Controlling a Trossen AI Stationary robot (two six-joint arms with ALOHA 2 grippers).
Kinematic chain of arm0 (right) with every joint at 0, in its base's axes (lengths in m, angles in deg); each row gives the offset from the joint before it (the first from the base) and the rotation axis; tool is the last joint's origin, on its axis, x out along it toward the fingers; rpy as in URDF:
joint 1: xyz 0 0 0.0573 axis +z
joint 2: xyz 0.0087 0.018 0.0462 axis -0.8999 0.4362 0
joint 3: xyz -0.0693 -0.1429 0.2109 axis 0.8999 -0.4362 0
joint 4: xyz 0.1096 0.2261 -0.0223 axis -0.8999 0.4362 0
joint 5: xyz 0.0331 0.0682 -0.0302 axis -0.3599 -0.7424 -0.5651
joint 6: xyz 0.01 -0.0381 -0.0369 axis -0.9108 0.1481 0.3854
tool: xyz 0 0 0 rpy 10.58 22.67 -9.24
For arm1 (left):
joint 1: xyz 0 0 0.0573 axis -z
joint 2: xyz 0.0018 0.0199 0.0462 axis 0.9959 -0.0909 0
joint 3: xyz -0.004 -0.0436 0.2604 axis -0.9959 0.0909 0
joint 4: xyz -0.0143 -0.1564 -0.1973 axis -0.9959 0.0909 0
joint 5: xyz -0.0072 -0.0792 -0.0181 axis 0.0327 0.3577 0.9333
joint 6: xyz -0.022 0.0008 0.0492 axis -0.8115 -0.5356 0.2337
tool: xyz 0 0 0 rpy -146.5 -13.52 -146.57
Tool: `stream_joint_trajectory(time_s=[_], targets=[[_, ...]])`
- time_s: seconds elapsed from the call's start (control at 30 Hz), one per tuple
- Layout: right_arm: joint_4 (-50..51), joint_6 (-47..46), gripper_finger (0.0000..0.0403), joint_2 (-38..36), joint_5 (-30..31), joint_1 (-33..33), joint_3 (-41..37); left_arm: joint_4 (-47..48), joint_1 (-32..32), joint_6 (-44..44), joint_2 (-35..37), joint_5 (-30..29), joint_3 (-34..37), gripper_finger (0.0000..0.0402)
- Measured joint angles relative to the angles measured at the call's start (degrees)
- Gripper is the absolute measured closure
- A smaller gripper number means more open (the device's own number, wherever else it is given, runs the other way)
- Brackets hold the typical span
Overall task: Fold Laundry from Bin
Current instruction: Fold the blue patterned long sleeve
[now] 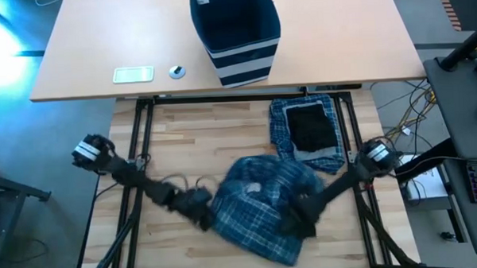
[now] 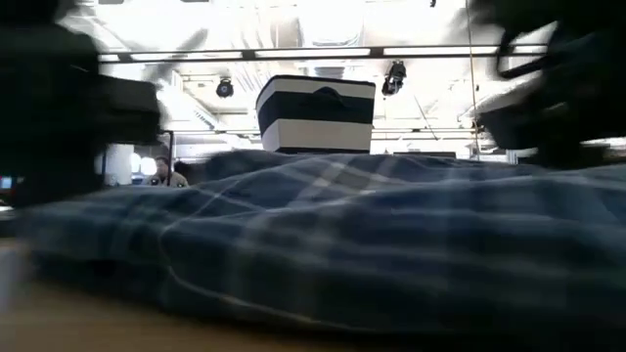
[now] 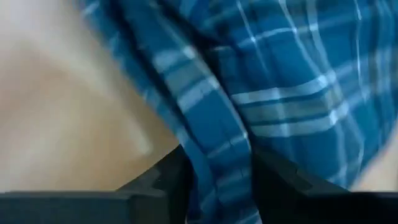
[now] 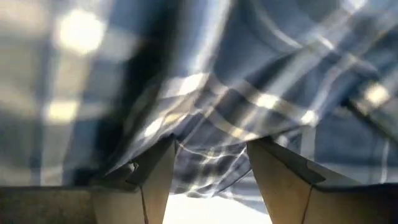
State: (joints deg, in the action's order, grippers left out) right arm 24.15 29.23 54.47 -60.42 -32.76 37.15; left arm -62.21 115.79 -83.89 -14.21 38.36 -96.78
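A blue-and-white plaid garment [image 1: 261, 209] lies crumpled in the middle of the wooden table, and it fills the low view [image 2: 342, 244]. My left gripper [image 1: 201, 213] is at its left edge and closes on a ridge of the cloth [image 3: 217, 168]. My right gripper [image 1: 300, 221] points down over the garment's right part. It is open, with bunched plaid just past its fingertips [image 4: 214, 155]. The navy striped bin [image 1: 235, 31] stands on the far tabletop. My left gripper has a raised edge or fold of the plaid garment [image 3: 214, 155] between its two fingers. The fingers slant down from the table's left side and lie across the ridge. The rest of the garment lies slack on the table. One layer or several, I cannot tell.
A folded plaid piece [image 1: 282, 124] with a black piece [image 1: 311, 127] on top lies at the far right of the wooden table. A white flat object [image 1: 133, 74] and a small round thing [image 1: 177, 71] lie on the far tabletop. Bare wood [image 1: 167, 144] shows at the left.
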Motion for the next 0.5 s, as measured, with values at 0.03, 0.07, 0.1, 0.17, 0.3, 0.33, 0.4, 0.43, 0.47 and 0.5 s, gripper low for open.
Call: stream_joint_trajectory(time_s=[0.03, 0.07, 0.1, 0.17, 0.3, 0.33, 0.4, 0.43, 0.47, 0.5], targets=[[1.06, 3.69, 0.0202, 0.03, 1.74, -2.05, 0.36, 0.24, 3.08, -3.37, 0.02, -0.29, -0.15, 0.0277], [1.77, 7.67, 0.0202, 0.03, 4.61, -4.14, 1.03, 0.98, 5.87, -6.58, -0.02, -1.37, -0.65, 0.0283], [2.08, 11.69, 0.0202, 0.09, 7.43, -6.39, 1.88, 1.54, 8.6, -9.68, -0.11, -2.88, -1.3, 0.029], [2.0, 20.09, 0.0202, -0.11, 12.32, -11.23, 4.03, 3.69, 13.66, -15.44, -0.15, -4.72, -3.21, 0.0301], [-0.13, 36.87, 0.0202, -0.56, 20.84, -20.69, 11.48, 12.59, 20.65, -23.9, -0.42, -4.1, -9.62, 0.0311], [-0.51, 39.55, 0.0202, -0.54, 22.19, -23.03, 14.0, 15.27, 21.76, -24.77, -0.42, -4.01, -11.8, 0.0311], [-0.48, 40.63, 0.0202, -0.54, 22.7, -26.69, 19.29, 21.68, 23.13, -25.51, -0.06, -3.79, -16.74, 0.0309], [-0.29, 39.4, 0.0202, -0.88, 22.27, -28.14, 21.85, 26.13, 23.36, -25.5, 0.23, -3.54, -19.31, 0.0307], [0.52, 37.92, 0.0202, -1.31, 20.84, -29.07, 24.07, 30.74, 23.39, -25.21, 0.52, -3.34, -21.83, 0.0305], [1.69, 36.11, 0.0202, -1.91, 18.48, -29.67, 25.93, 35.64, 23.33, -24.06, 0.93, -3.42, -24.26, 0.0304]])
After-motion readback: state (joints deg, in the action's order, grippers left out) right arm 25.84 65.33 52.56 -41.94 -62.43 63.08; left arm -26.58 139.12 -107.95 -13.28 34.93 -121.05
